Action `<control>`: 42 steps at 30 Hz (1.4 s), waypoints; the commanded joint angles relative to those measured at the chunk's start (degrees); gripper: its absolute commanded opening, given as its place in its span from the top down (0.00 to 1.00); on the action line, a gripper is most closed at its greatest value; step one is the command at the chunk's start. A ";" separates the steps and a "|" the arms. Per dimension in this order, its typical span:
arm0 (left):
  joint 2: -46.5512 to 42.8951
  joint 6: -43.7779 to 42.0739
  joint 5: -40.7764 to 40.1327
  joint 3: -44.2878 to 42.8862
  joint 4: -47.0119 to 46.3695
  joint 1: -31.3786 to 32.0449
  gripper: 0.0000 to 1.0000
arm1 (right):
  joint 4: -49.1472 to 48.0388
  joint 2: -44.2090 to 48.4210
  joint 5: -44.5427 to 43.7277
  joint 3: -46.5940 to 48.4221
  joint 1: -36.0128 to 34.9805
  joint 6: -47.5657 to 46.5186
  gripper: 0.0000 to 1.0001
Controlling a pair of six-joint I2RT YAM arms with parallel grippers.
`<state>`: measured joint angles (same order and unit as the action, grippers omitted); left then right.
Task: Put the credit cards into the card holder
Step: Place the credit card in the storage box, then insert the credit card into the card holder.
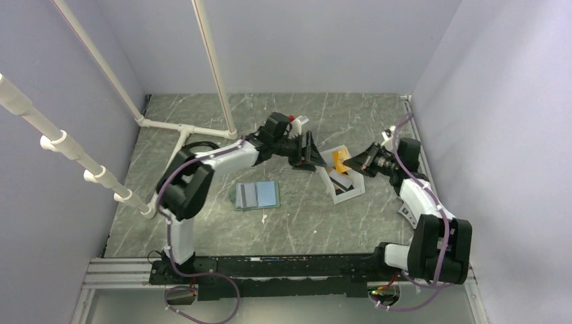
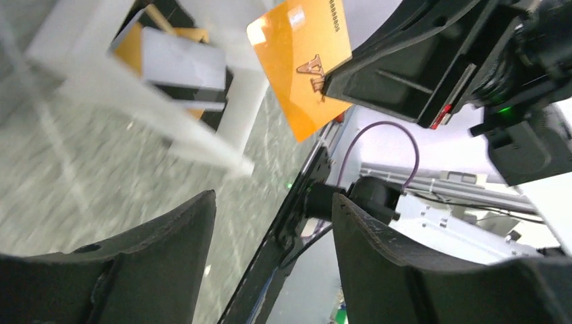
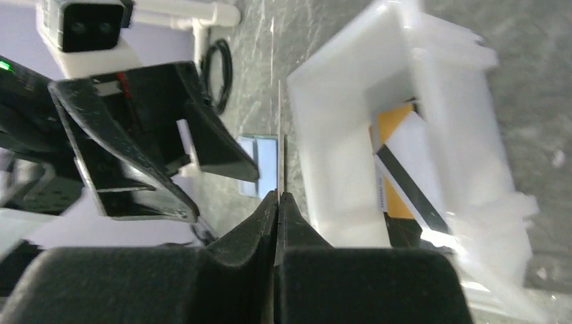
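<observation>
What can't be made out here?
- Card holder: right wrist view, partly hidden behind the left gripper; slots too small in the top view.
- Orange card's print: left wrist view, cut by the top edge, covered by the right gripper.
- Cards in the white bin: count unclear; overlapping, blurred in left wrist view.

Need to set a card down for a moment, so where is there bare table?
Bare table lies between the card holder, the white bin and the near rail, and along the back wall. It is crowded around the bin, where the left gripper faces the right gripper holding the orange card.
</observation>
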<state>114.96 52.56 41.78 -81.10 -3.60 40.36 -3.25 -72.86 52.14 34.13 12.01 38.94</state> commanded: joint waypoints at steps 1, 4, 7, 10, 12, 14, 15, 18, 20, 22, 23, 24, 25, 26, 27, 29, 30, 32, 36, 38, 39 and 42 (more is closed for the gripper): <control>-14.14 -10.86 -2.34 6.46 11.96 -5.12 0.30 | 12.16 4.24 -10.62 7.61 -10.81 -11.48 1.00; -22.50 -11.46 1.92 16.03 11.04 -10.84 0.29 | 9.28 4.73 -13.59 8.20 -18.76 -9.26 1.00; -30.71 -13.54 2.02 25.01 14.39 -15.59 0.28 | 1.73 1.79 -12.19 8.25 -25.67 -4.84 1.00; -35.81 -17.80 -7.32 28.72 24.33 -18.27 0.29 | -6.64 -5.27 -8.73 9.15 -33.37 -0.21 1.00; -36.65 -19.72 -15.11 28.56 31.36 -19.84 0.29 | -11.86 -11.03 -5.87 10.31 -36.67 2.67 1.00; -36.13 -20.20 -21.97 28.03 35.83 -20.76 0.26 | -11.99 -17.19 -3.94 13.51 -39.72 2.53 1.00; -35.61 -20.14 -24.46 28.06 36.71 -20.95 0.25 | -10.41 -20.27 -3.32 15.85 -41.11 1.57 1.00; -32.50 -19.91 -29.08 27.71 37.95 -21.19 0.22 | -11.16 -26.55 -3.05 18.75 -43.52 1.33 1.00; -29.43 -20.46 -30.67 27.20 38.71 -21.33 0.22 | -15.89 -29.75 -1.27 18.76 -43.77 4.12 1.00; -26.81 -21.12 -30.27 27.28 38.41 -21.86 0.22 | -17.82 -32.48 -0.58 19.49 -44.10 5.08 1.00; -25.79 -21.58 -29.09 27.59 37.72 -22.23 0.23 | -17.74 -33.60 -0.44 20.14 -44.44 4.84 1.00; -24.92 -21.80 -28.77 27.73 37.48 -22.58 0.24 | -17.48 -34.45 -0.13 20.79 -44.71 4.57 1.00; -24.02 -22.06 -28.62 27.64 37.67 -22.93 0.27 | -17.46 -35.37 0.19 21.28 -44.85 4.49 1.00; -23.28 -22.33 -28.79 27.40 38.05 -23.23 0.28 | -17.57 -36.01 0.27 21.52 -44.87 4.44 1.00; -22.61 -22.40 -29.02 27.20 38.32 -23.41 0.29 | -17.42 -36.48 0.31 21.73 -44.88 4.19 1.00; -22.45 -22.32 -29.40 27.26 38.21 -23.63 0.31 | -16.67 -37.48 0.33 22.29 -44.88 3.38 1.00; -22.53 -22.20 -29.58 27.49 37.96 -23.66 0.33 | -16.59 -38.05 0.44 22.49 -44.84 3.23 1.00; -22.18 -22.06 -29.80 27.88 37.72 -23.74 0.37 | -17.49 -39.26 1.11 22.76 -44.84 3.60 1.00; -20.46 -21.69 -29.24 28.30 37.15 -23.88 0.45 | -18.28 -41.08 1.30 23.04 -44.88 3.91 1.00; -19.94 -21.46 -28.95 28.68 36.77 -23.84 0.49 | -18.47 -41.57 1.38 23.15 -44.86 4.03 1.00; -19.75 -21.38 -29.06 28.84 36.73 -23.84 0.51 | -18.42 -41.74 1.22 23.11 -44.88 3.93 1.00; -19.61 -21.36 -29.53 28.98 36.89 -23.84 0.54 | -17.59 -41.75 0.78 23.07 -44.86 3.18 1.00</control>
<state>93.49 31.11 13.61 -52.73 34.11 16.29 -18.52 -114.63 51.83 55.51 -32.51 43.09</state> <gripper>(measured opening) 0.482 0.008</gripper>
